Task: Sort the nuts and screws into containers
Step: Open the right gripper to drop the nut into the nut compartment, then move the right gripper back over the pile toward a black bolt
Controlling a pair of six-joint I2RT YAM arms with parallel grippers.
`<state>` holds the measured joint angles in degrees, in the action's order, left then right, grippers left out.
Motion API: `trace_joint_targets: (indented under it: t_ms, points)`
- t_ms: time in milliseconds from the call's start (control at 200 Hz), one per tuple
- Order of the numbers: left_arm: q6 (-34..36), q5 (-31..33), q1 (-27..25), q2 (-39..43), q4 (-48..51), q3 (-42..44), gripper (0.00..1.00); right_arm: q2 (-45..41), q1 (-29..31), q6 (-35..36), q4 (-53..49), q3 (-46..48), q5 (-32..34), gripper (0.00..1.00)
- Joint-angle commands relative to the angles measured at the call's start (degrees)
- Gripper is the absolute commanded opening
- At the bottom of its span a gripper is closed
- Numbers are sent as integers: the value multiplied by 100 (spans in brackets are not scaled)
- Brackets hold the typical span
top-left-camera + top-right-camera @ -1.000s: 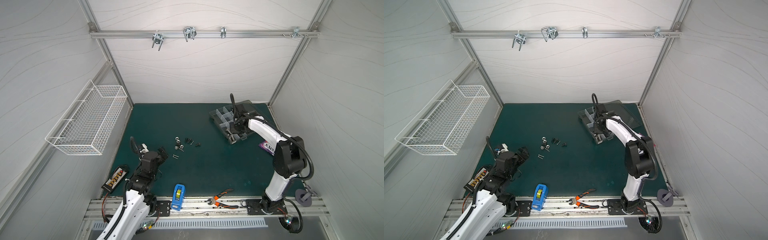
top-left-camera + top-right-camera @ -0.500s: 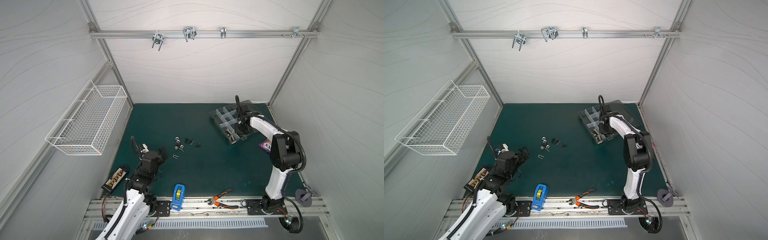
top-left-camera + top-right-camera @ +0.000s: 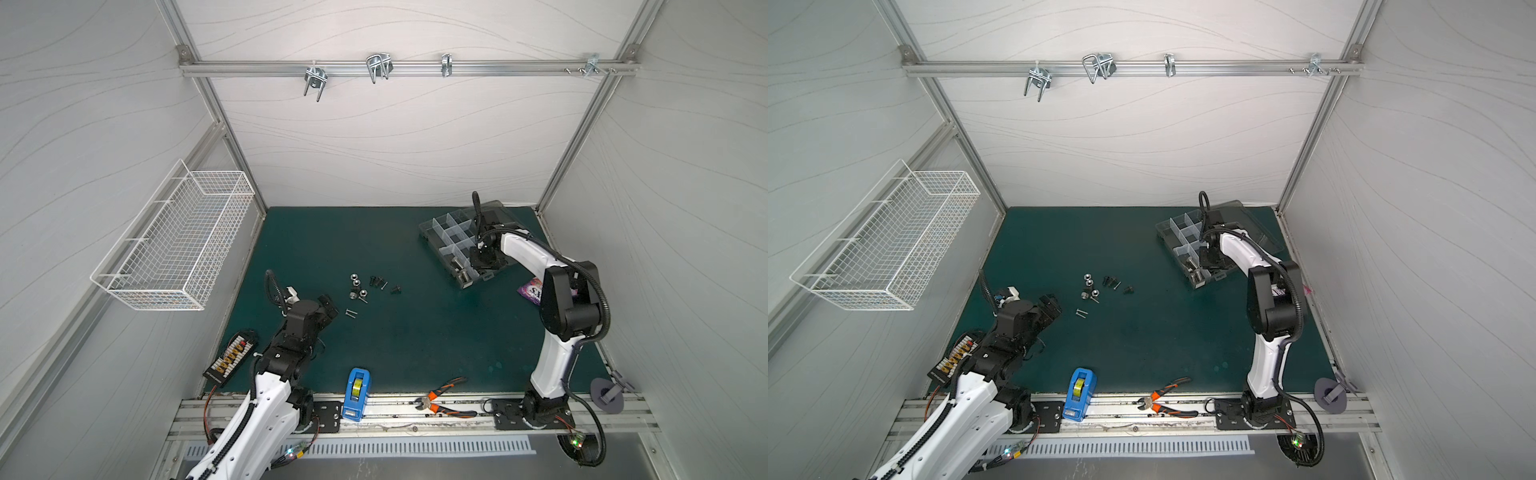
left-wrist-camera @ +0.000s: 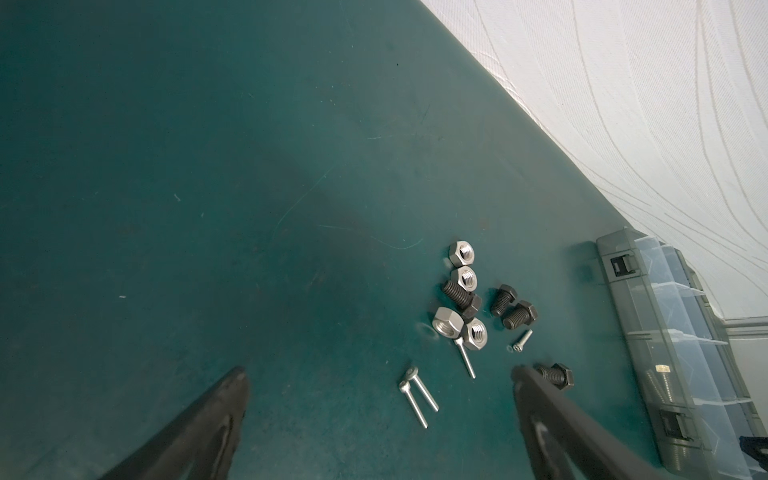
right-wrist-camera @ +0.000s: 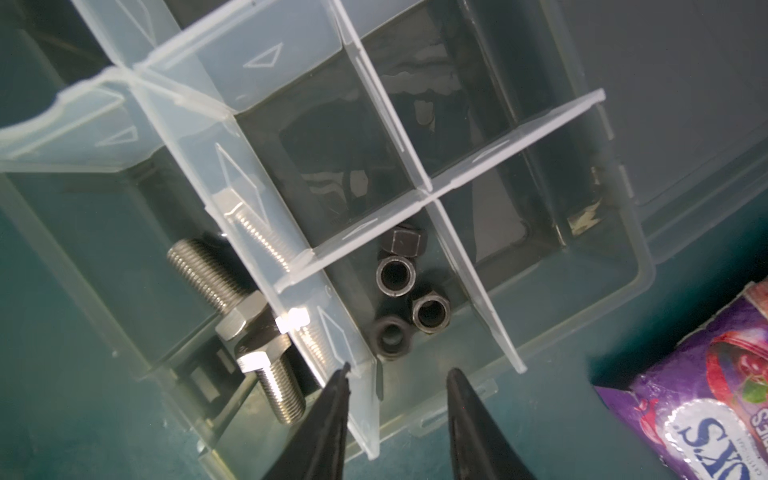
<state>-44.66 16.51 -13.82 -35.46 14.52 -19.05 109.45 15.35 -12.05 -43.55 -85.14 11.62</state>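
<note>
Green matting [image 3: 415, 332] carries the clear grey plastic organizer box [image 4: 644, 332]. Above its end compartment of black hex nuts [image 5: 396, 275] the right gripper [image 5: 400, 370] has just parted its fingers, empty: drop judged done. Silver hex bolts [image 5: 199, 266] occupy the adjoining compartment. Loose silver nuts [image 4: 465, 278] and black screws [image 4: 515, 316] lie before the left gripper [image 4: 379, 374], fingers wide apart.

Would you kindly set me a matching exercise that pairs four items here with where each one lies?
Things: 1 black nuts; 2 large silver bolts; 3 silver nuts; 4 orange-handled pliers.
Places: a loose on the green mat; b straddling the mat's front edge; c organizer compartment just ahead of the right gripper; d the compartment beside that one.
Pairs: 1-c; 2-d; 3-a; 4-b.
</note>
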Motion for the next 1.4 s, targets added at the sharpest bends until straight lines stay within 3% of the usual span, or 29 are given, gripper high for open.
trace_joint_targets:
  t_ms: [0, 335, 605, 805, 1050, 1390]
  points:
    - [-19, -10, -6, 5, -229, -222, 100, -34, -24, 38, -88, 59, -38, 43]
    - [-27, -33, -6, -73, -257, -230, 100, -670, 15, -7, -47, 208, -497, 37]
    - [-52, -78, -8, -187, -301, -222, 100, -849, 822, -103, 11, 193, -582, 50]
    - [-72, -120, -6, -267, -336, -213, 100, -403, 1844, 119, 223, 73, -409, 66]
    - [-7, -123, -6, -285, -310, -275, 100, 408, 2929, 891, 364, -341, 259, 76]
    - [-27, -126, -6, -319, -345, -259, 100, 1075, 3200, 1130, 356, -808, 190, 77]
